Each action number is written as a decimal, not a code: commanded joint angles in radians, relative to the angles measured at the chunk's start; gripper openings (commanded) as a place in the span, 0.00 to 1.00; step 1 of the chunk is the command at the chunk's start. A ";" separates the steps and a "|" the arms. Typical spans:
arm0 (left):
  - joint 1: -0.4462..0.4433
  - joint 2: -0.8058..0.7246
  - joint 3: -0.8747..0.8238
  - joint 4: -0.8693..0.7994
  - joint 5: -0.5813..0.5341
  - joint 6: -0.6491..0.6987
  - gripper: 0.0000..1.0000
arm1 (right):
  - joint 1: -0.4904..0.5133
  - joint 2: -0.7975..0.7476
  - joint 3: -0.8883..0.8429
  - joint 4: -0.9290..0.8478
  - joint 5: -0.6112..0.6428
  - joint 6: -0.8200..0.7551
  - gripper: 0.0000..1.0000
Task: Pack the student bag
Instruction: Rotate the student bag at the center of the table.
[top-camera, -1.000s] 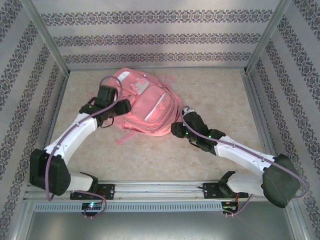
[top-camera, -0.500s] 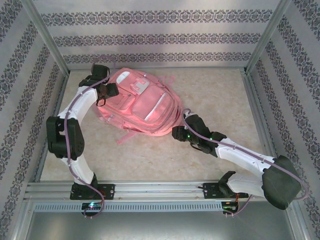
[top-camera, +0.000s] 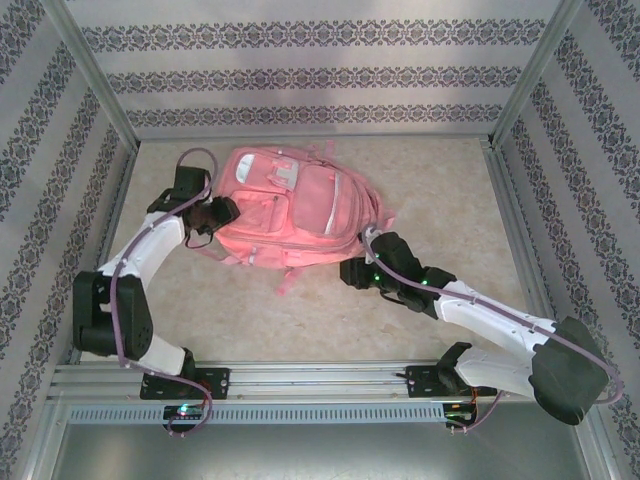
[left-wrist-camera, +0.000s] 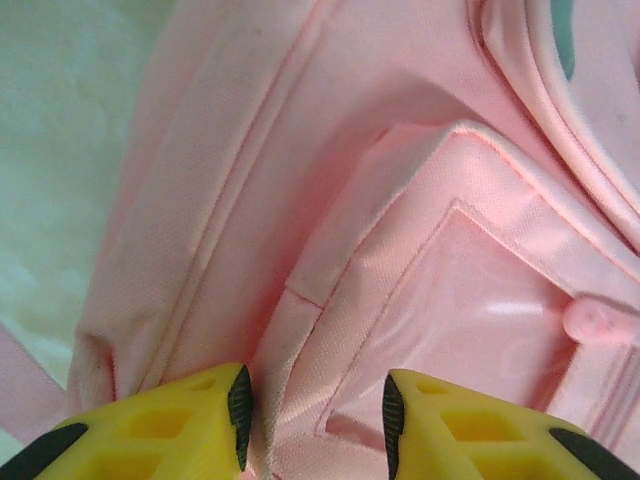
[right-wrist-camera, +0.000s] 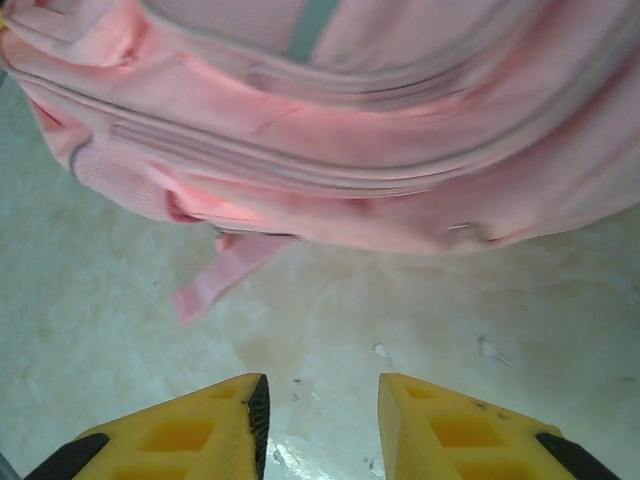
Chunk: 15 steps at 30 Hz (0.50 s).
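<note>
Left gripper (left-wrist-camera: 315, 402), right gripper (right-wrist-camera: 322, 402) both unclenched; student bag (top-camera: 300, 212) lies on beige table (top-camera: 450, 190) within patterned walls (top-camera: 300, 80).

bare table (top-camera: 450, 190) lies open right of the student bag (top-camera: 300, 205); a loose strap (top-camera: 288, 280) trails across the near side.

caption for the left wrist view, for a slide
Left gripper at the pink student bag, its yellow fingers either side of a fabric fold beside a glossy pocket panel.

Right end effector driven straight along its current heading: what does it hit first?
Probably the student bag, its near side straight ahead of the right end effector across bare table. If it is tilted down, the table comes first; depth is unclear.
</note>
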 joint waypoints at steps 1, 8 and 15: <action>-0.028 -0.044 -0.079 -0.002 0.104 -0.101 0.41 | 0.048 0.026 -0.033 0.076 0.035 -0.041 0.36; -0.040 -0.119 -0.170 0.046 0.121 -0.158 0.43 | 0.222 0.198 -0.156 0.504 0.237 -0.086 0.40; -0.040 -0.138 -0.189 0.061 0.120 -0.171 0.45 | 0.265 0.481 -0.134 0.852 0.314 -0.010 0.41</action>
